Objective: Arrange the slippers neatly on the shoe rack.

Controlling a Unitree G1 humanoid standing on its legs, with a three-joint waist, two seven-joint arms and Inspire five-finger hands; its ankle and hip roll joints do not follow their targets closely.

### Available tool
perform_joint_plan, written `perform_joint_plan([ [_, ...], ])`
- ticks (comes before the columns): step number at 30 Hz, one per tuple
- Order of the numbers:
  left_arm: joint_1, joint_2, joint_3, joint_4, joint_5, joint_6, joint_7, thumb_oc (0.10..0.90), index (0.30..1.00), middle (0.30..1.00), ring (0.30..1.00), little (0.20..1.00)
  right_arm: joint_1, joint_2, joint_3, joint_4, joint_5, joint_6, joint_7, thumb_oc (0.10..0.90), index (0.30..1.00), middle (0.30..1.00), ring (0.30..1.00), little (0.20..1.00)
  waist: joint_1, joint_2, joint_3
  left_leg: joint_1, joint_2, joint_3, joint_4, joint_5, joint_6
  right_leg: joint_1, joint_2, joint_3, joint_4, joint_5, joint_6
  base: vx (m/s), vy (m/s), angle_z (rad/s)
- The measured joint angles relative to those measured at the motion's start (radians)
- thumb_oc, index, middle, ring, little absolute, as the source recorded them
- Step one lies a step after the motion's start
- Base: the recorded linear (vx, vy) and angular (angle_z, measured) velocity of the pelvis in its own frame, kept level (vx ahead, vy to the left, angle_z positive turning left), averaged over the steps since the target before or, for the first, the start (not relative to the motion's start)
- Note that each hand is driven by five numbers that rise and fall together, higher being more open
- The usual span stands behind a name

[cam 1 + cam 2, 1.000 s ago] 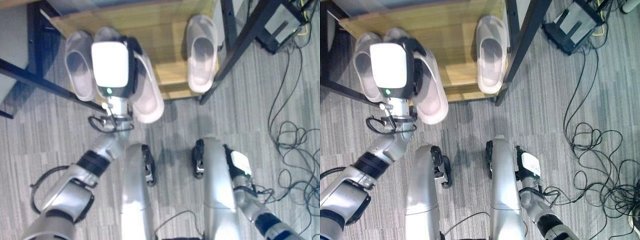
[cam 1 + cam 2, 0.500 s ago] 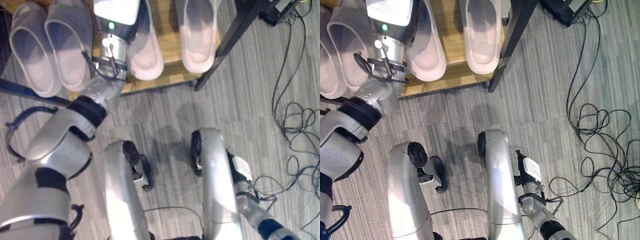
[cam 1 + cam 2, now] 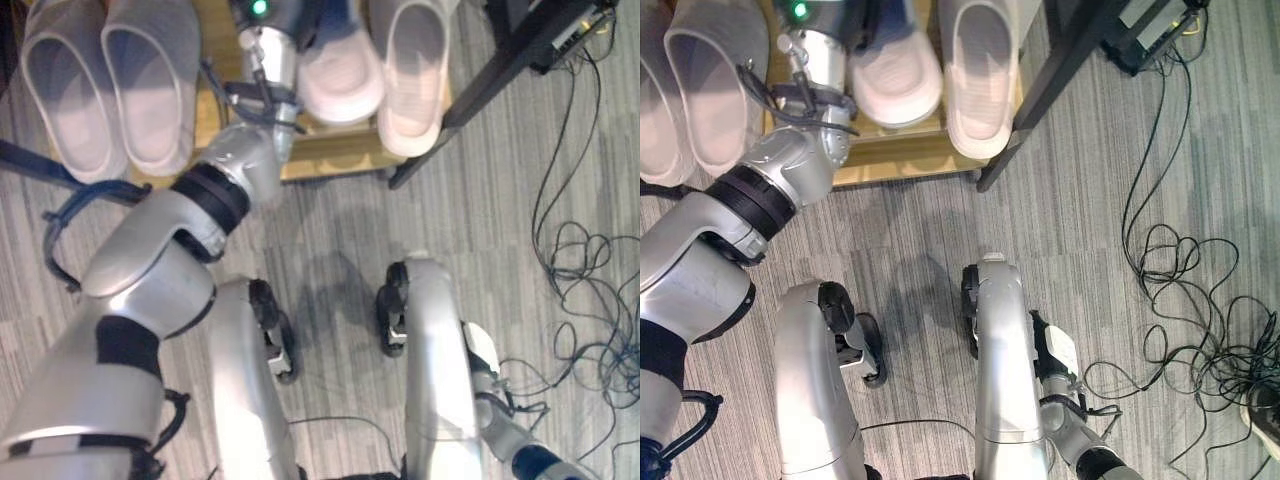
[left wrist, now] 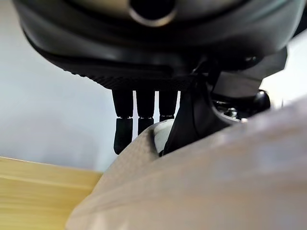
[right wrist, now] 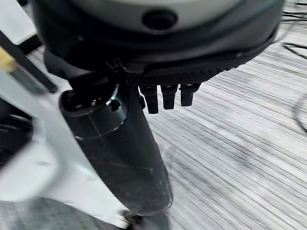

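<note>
Pale wood forms the low shelf of the shoe rack (image 3: 335, 155), framed by dark metal legs, and four soft, rounded slippers in a whitish grey are there with their heels toward the robot. Two sit side by side at the left: the far-left slipper (image 3: 62, 85) and the second slipper (image 3: 150, 85), touching along their edges. At the right end the right slipper (image 3: 412, 75) lies flat, its heel hanging slightly over the near edge of the shelf. Just left of it, the held slipper (image 3: 340, 75) is tilted, its heel raised above the shelf, close beside the right one.

The floor (image 3: 330, 240) is grey carpet with a fine striped weave, and thin black cables (image 3: 580, 270) curl across it at the right.

The slippers' toes are cut off by the top of the head views. The left hand (image 4: 144, 120) reaches forward over the shelf, its arm stretched long; in its wrist view its fingers bend down over the held slipper with the thumb against the smooth upper, gripping it. The right hand (image 5: 165, 96) hangs low beside the robot above the carpet, fingers open and holding nothing.
</note>
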Motion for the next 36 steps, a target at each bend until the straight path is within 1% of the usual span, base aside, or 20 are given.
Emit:
perform_joint_plan([
  [2, 0.001, -0.01, -0.001, 0.005, 0.032, 0.005, 0.0, 0.4, 0.3, 0.3, 0.3, 0.3, -0.039, -0.001, 0.014, -0.001, -0.01, 0.009, -0.001, 0.8, 0.9, 0.9, 0.9, 0.9, 0.005, -0.001, 0.0, 0.0, 0.004, 0.0, 0.003, 0.002, -0.007, 0.0, 0.002, -0.002, 0.001, 0.001, 0.002, -0.03, -0.011, -0.03],
  [3, 0.002, -0.016, -0.002, 0.015, 0.037, 0.006, 0.0, 0.485, 0.427, 0.427, 0.427, 0.427, -0.054, 0.0, 0.016, -0.003, -0.01, 0.01, -0.001, 0.8, 0.9, 0.9, 0.9, 0.9, 0.006, -0.001, 0.0, 0.0, 0.006, -0.002, 0.008, 0.002, -0.008, 0.001, 0.001, -0.005, 0.004, 0.001, 0.001, -0.03, 0.011, -0.05],
  [4, 0.003, -0.018, -0.004, 0.025, 0.041, 0.006, 0.0, 0.505, 0.458, 0.458, 0.458, 0.458, -0.068, -0.001, 0.023, -0.003, -0.01, 0.01, -0.003, 0.8, 0.9, 0.9, 0.9, 0.9, 0.007, -0.001, 0.001, 0.0, 0.006, -0.005, 0.015, -0.001, -0.01, 0.002, 0.0, -0.008, 0.008, 0.0, 0.001, -0.04, 0.046, -0.06],
  [5, 0.003, -0.019, -0.01, 0.043, 0.042, 0.007, 0.0, 0.718, 0.778, 0.778, 0.778, 0.778, -0.071, -0.002, 0.029, -0.015, -0.011, 0.009, -0.004, 0.8, 0.9, 0.9, 0.9, 0.9, 0.008, -0.002, 0.001, 0.001, 0.01, -0.01, 0.029, -0.006, -0.011, 0.003, 0.003, -0.012, 0.02, 0.0, 0.0, -0.05, 0.057, -0.11],
  [6, 0.003, -0.019, -0.013, 0.08, 0.05, 0.009, 0.0, 0.8, 0.9, 0.9, 0.9, 0.9, -0.067, -0.008, 0.034, -0.038, -0.012, 0.005, -0.005, 0.8, 0.9, 0.9, 0.9, 0.9, 0.006, -0.002, 0.001, 0.003, 0.019, -0.012, 0.047, -0.014, -0.005, 0.004, 0.008, -0.012, 0.033, -0.002, 0.0, -0.03, 0.032, -0.14],
  [8, 0.004, -0.021, -0.013, 0.135, 0.061, 0.024, 0.0, 0.8, 0.9, 0.9, 0.9, 0.9, -0.06, -0.006, 0.035, -0.042, -0.027, -0.005, -0.006, 0.8, 0.9, 0.9, 0.9, 0.9, -0.005, -0.003, 0.001, 0.003, 0.021, -0.013, 0.071, -0.022, -0.004, 0.004, 0.01, -0.01, 0.054, -0.004, 0.004, -0.02, 0.042, -0.09],
  [10, 0.005, -0.035, -0.013, 0.18, 0.061, 0.033, -0.001, 0.8, 0.9, 0.9, 0.9, 0.9, -0.037, -0.002, 0.042, -0.037, -0.041, -0.004, -0.004, 0.8, 0.9, 0.9, 0.9, 0.9, -0.006, -0.002, 0.001, 0.003, 0.022, -0.013, 0.089, -0.031, -0.001, 0.003, 0.013, -0.003, 0.068, -0.009, 0.005, -0.02, 0.023, -0.02],
  [12, 0.005, -0.069, -0.029, 0.268, 0.062, 0.035, -0.007, 0.8, 0.9, 0.9, 0.9, 0.9, 0.003, -0.001, 0.048, -0.02, -0.039, -0.004, 0.003, 0.8, 0.9, 0.9, 0.9, 0.9, -0.007, -0.002, 0.001, 0.006, 0.021, -0.013, 0.103, -0.034, 0.0, 0.008, 0.016, 0.003, 0.08, -0.011, 0.011, 0.0, 0.0, 0.0],
  [14, 0.008, -0.091, -0.028, 0.319, 0.055, 0.038, -0.026, 0.8, 0.9, 0.9, 0.9, 0.9, 0.041, -0.001, 0.048, -0.021, -0.025, -0.005, 0.007, 0.8, 0.9, 0.9, 0.9, 0.9, -0.009, -0.003, 0.001, 0.007, 0.02, -0.01, 0.11, -0.034, 0.001, 0.008, 0.015, 0.006, 0.087, -0.011, 0.012, 0.0, 0.0, 0.0],
  [17, 0.01, -0.093, -0.022, 0.349, 0.018, 0.035, -0.05, 0.8, 0.9, 0.9, 0.9, 0.9, 0.081, -0.001, 0.056, -0.02, 0.004, -0.006, 0.021, 0.8, 0.9, 0.9, 0.9, 0.9, -0.016, -0.004, 0.001, 0.007, 0.02, -0.008, 0.121, -0.038, 0.006, 0.008, 0.016, 0.009, 0.097, -0.014, 0.016, -0.01, -0.012, 0.0],
  [20, 0.012, -0.102, 0.043, 0.343, -0.042, 0.012, -0.079, 0.8, 0.9, 0.9, 0.9, 0.9, 0.091, 0.009, 0.059, 0.003, 0.012, -0.006, 0.029, 0.8, 0.9, 0.9, 0.9, 0.9, -0.015, -0.004, 0.001, 0.01, 0.02, -0.009, 0.131, -0.04, 0.008, 0.011, 0.015, 0.011, 0.109, -0.016, 0.018, 0.0, -0.011, 0.0],
  [21, 0.011, -0.105, 0.05, 0.341, -0.054, 0.009, -0.083, 0.8, 0.9, 0.9, 0.9, 0.9, 0.091, 0.01, 0.059, 0.003, 0.012, -0.004, 0.03, 0.8, 0.9, 0.9, 0.9, 0.9, -0.014, -0.004, 0.001, 0.011, 0.019, -0.009, 0.132, -0.04, 0.008, 0.012, 0.015, 0.012, 0.109, -0.016, 0.018, -0.03, -0.044, 0.03],
  [25, 0.012, -0.132, 0.047, 0.281, -0.098, -0.013, -0.123, 0.8, 0.9, 0.9, 0.9, 0.9, 0.092, 0.022, 0.059, 0.012, 0.013, -0.003, 0.038, 0.8, 0.9, 0.9, 0.9, 0.9, -0.012, -0.005, 0.001, 0.019, 0.004, 0.001, 0.139, -0.041, 0.009, 0.018, 0.003, 0.026, 0.129, -0.026, 0.023, -0.03, -0.02, 0.11],
  [31, 0.012, -0.135, 0.046, 0.174, -0.121, -0.049, -0.154, 0.8, 0.9, 0.9, 0.9, 0.9, 0.087, 0.04, 0.075, 0.028, 0.035, 0.007, 0.05, 0.8, 0.9, 0.9, 0.9, 0.9, -0.011, -0.005, 0.001, 0.02, -0.014, 0.008, 0.139, -0.04, 0.007, 0.02, -0.013, 0.034, 0.144, -0.04, 0.025, -0.03, -0.026, 0.09],
  [33, 0.012, -0.14, 0.048, 0.156, -0.173, -0.069, -0.154, 0.8, 0.9, 0.9, 0.9, 0.9, 0.085, 0.039, 0.074, 0.03, 0.042, 0.015, 0.059, 0.8, 0.9, 0.9, 0.9, 0.9, -0.007, -0.005, 0.001, 0.025, -0.018, 0.011, 0.14, -0.04, 0.007, 0.023, -0.019, 0.037, 0.149, -0.048, 0.019, -0.04, -0.011, 0.1],
  [36, 0.013, -0.138, 0.046, 0.155, -0.178, -0.072, -0.155, 0.8, 0.9, 0.9, 0.9, 0.9, 0.079, 0.04, 0.076, 0.051, 0.042, 0.021, 0.073, 0.8, 0.9, 0.9, 0.9, 0.9, -0.005, -0.005, 0.001, 0.035, -0.018, 0.02, 0.141, -0.041, 0.008, 0.029, -0.02, 0.045, 0.156, -0.05, 0.021, -0.03, 0.005, 0.02],
])
